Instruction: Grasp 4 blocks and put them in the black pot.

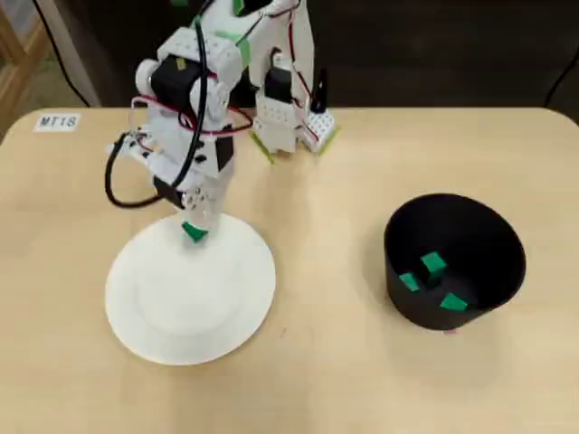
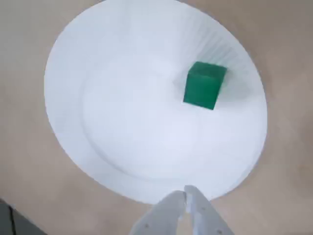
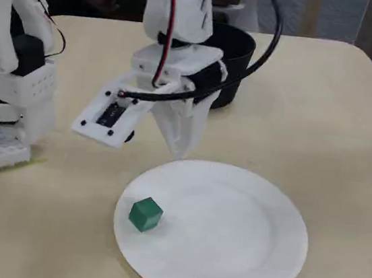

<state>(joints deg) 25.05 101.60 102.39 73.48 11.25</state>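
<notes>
Green cubes sit in two places: three blocks (image 1: pixel 432 263) (image 1: pixel 409 282) (image 1: pixel 452 302) lie inside the black pot (image 1: pixel 488 237) at about four o'clock on the table (image 1: pixel 362 380) in the overhead view, and a fourth block (image 3: pixel 145 215) rests alone on the white paper plate (image 3: pixel 240 254), near its nine o'clock rim in the fixed view. White and empty, the gripper (image 3: pixel 180 153) hangs above the plate's twelve o'clock edge, apart from that cube, its fingers (image 2: pixel 172 211) pressed together
</notes>
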